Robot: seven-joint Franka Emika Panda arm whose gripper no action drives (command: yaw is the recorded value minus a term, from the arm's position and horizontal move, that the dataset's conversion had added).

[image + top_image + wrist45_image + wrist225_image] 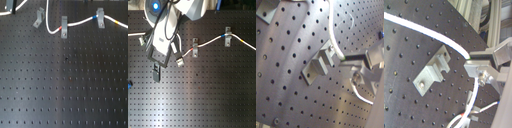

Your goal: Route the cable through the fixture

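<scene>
Surface: a black perforated breadboard [65,85] with a regular grid of small holes fills both exterior views; the lower part carries nothing in the first exterior view.
Room: little shows beyond the board; pale aluminium framing [491,20] stands past its edge in the second wrist view.
Clips, counted: three small grey metal brackets in the first exterior view: the slanted fixture [37,21] toward the first exterior view's left, an upright middle clip [64,26] and an upright right clip [101,18].
Cable, counted: one white cable [80,22], running through the middle and right clips, then looping down and up between the middle clip and the fixture; a red-orange band sits at the middle clip and a blue one at the right clip, more coloured bands past the right clip.
Fixture and cable: the cable passes just beside the fixture, apparently not seated in it, though the wrist views are blurred.
Gripper: the gripper [474,67] appears closed on the cable just beside the fixture.
Arm: one Panda arm [165,30], over the second exterior view's upper left.
</scene>
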